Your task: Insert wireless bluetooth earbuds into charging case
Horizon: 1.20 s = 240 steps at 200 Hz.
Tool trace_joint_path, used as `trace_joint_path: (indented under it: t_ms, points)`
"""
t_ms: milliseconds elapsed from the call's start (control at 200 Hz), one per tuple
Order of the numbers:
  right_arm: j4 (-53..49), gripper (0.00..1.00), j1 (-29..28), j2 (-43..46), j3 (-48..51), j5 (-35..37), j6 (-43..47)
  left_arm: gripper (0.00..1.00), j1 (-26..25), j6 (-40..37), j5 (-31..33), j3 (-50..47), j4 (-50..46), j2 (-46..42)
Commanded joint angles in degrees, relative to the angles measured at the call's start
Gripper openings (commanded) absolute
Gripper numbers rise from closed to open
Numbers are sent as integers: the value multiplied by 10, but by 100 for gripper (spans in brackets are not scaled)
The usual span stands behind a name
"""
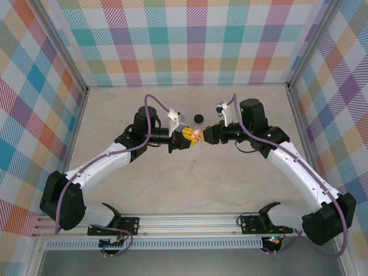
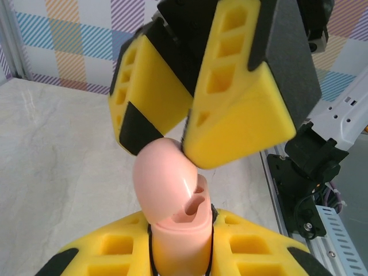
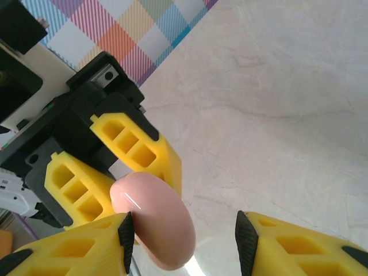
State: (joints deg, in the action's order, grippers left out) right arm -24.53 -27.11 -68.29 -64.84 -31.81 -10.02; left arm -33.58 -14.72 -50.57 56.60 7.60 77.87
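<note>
Over on the left, the left arm (image 1: 109,164) stretches from its near corner toward the middle of the table (image 1: 115,115). The left gripper (image 1: 181,138) is clamped tight on the pink case (image 1: 196,133), which sits right at centre where the two grippers meet. The left wrist view gives the good look. The gripper's yellow fingers (image 2: 109,253) pinch the lower half of the case from either side. The lid (image 2: 164,172) is swung open, tilted up and back, and comma-shaped hollows (image 2: 195,204) show in the face of the lower half. Just beyond the meeting point, a small black blob (image 1: 199,118) lies on the table, apart from both grippers and too small to tell what it is. Now to the right: the right gripper (image 1: 207,133) faces the left one nose to nose, jaws roughly half apart, with no grip on anything. In the right wrist view, one of its fingers (image 3: 75,250) has its black pad touching the rounded back of the lid. The other finger (image 3: 299,250) stands well clear, with bare table showing in the gap. Behind it, the right arm (image 1: 299,167) runs back to the near right corner.
</note>
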Motion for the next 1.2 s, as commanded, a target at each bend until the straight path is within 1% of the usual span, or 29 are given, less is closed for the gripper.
trace_joint_path:
  t_ms: [0, 225, 310, 415, 510, 675, 770, 980, 1195]
  points:
    - [-4, 52, 0, 1, -11, 52, 0, 11, -14, -25, -57, 3, 20, -27]
    - [-6, 53, 0, 3, -13, 60, -4, 11, -16, -25, -50, 2, 18, -27]
    - [-4, 54, 0, 11, -13, 67, -7, 11, -16, -20, -34, 0, 21, -24]
    - [0, 55, 0, 29, -6, 89, -13, 11, -16, -3, -16, -13, 47, -23]
    - [-11, 55, 0, 47, -2, 128, -21, 10, -16, 14, -8, -29, 80, -24]
    - [-95, 56, 0, 64, -14, 250, -46, 10, -16, 44, -1, -46, 121, -32]
    - [-127, 56, 1, 61, -7, 277, -51, 10, -16, 63, 0, -57, 141, -43]
    - [-128, 56, 1, 24, 37, 267, -81, 10, -16, 87, 0, -76, 158, -75]
    - [-92, 46, 1, -54, 70, 198, -121, 10, -16, 91, 24, -86, 140, -108]
